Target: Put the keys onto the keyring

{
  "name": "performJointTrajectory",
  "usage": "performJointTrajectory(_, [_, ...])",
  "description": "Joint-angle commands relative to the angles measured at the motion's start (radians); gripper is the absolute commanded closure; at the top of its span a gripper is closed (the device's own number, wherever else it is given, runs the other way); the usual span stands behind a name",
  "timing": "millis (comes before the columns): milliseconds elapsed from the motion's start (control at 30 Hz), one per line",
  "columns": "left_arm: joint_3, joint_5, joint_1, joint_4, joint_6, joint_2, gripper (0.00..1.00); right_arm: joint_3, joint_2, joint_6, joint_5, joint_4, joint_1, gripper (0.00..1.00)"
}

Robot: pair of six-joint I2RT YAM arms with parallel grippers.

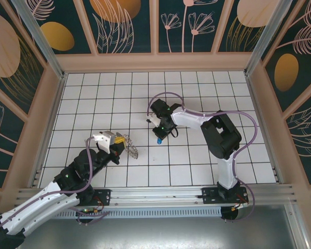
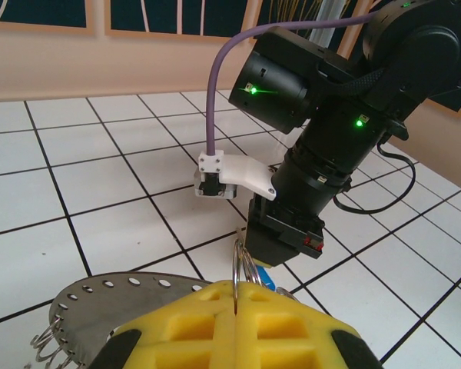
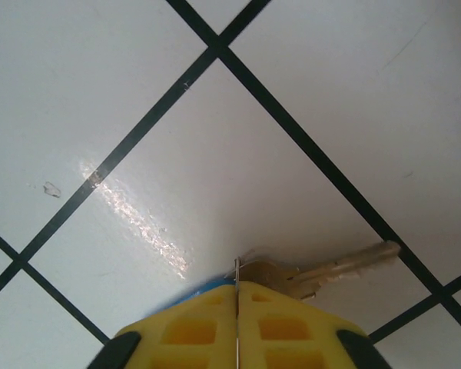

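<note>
The right fingers [image 3: 237,298] are clamped together on the key [image 3: 326,270], gripping its thin metal ring. The silvery blade projects ahead and to the right of the tips, close to the white tiled surface [image 3: 215,115]. The left fingers [image 2: 237,300] are clamped on a wire loop [image 2: 242,265] of the keyring [image 2: 92,296], whose flat perforated plate extends to the left of the tips.

The table [image 1: 119,88] lies open along its far and right edges; the right arm [image 1: 217,135], bent over the key [image 3: 346,265], blocks the middle; the left arm [image 1: 83,166] and keyring [image 1: 130,147] crowd the near-left corner.
</note>
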Motion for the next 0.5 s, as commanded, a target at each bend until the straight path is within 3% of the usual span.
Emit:
performJointTrajectory(0, [0.027, -0.001, -0.001, 0.016, 0.0, -0.012, 1.0, -0.024, -0.016, -0.002, -0.011, 0.015, -0.01, 1.0])
performJointTrajectory(200, [0.049, 0.004, -0.002, -0.002, -0.003, 0.003, 1.0, -0.088, -0.146, -0.039, -0.039, 0.071, -0.013, 1.0])
performJointTrajectory(467, [0.131, 0.058, -0.002, -0.012, 0.043, 0.105, 1.0, -0.307, -0.501, -0.113, -0.194, 0.271, 0.047, 1.0])
